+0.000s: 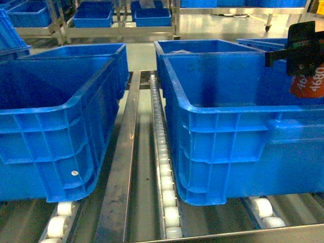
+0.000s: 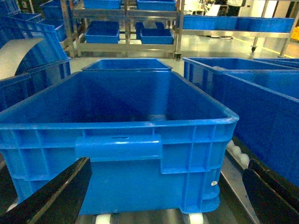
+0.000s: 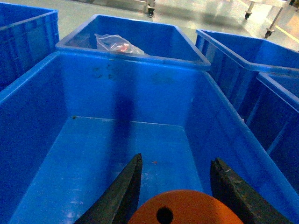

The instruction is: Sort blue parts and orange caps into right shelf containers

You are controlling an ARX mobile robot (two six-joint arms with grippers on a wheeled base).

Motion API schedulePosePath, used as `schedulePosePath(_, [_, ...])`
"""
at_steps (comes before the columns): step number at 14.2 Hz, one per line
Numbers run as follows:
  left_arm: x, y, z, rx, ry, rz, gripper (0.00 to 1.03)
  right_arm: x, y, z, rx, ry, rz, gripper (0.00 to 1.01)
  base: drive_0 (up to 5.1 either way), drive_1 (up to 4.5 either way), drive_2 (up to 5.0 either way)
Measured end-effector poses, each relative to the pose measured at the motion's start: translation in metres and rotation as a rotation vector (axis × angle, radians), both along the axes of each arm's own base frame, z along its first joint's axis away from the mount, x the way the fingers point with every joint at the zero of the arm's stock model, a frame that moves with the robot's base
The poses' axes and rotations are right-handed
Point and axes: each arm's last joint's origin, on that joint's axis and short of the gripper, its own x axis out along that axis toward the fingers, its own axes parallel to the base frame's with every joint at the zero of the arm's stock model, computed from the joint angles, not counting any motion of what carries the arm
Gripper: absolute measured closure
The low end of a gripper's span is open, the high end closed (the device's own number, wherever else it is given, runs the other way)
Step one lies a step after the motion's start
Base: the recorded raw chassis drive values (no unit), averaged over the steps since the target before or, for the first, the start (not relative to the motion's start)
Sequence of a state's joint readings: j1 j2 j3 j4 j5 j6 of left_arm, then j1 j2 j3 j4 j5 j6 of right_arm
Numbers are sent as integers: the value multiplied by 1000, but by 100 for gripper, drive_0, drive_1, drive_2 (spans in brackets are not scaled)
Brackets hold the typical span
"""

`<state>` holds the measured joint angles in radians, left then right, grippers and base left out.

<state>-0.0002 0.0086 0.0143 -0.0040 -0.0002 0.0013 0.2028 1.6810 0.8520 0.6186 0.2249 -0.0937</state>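
An orange cylinder (image 1: 307,84) with white "4680" on its side hangs over the right edge of the right shelf container (image 1: 217,147), and my right gripper (image 1: 302,63) is shut on it. In the right wrist view the cylinder's flat top (image 3: 187,210), with a small hole, sits between the black fingers (image 3: 122,193) of that gripper (image 3: 176,159), above the container's bare floor (image 3: 107,154). My left gripper (image 2: 163,186) is open and low in front of the left crate (image 2: 121,140), nothing between its fingers (image 2: 51,196). No blue parts are in view.
Both crates rest on the steel shelf (image 1: 119,167) with a row of white rollers (image 1: 164,167) between them. Behind the right container stands another crate (image 3: 154,37) holding a clear plastic bag (image 3: 114,44). More blue crates (image 1: 93,17) sit on far racks.
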Motion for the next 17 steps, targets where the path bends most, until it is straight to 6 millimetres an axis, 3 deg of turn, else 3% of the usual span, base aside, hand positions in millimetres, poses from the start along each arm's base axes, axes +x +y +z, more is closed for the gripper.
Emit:
schedulePosePath(1, [0,0,0,0,0,0,5,0,0,0,-1,1,-3,54,0,0,0])
schedulePosePath(5, [0,0,0,0,0,0,5,0,0,0,0,0,-3,2,0,0,0])
schedulePosePath(17, [0,0,0,0,0,0,5,0,0,0,3,0,-4,3,0,0,0])
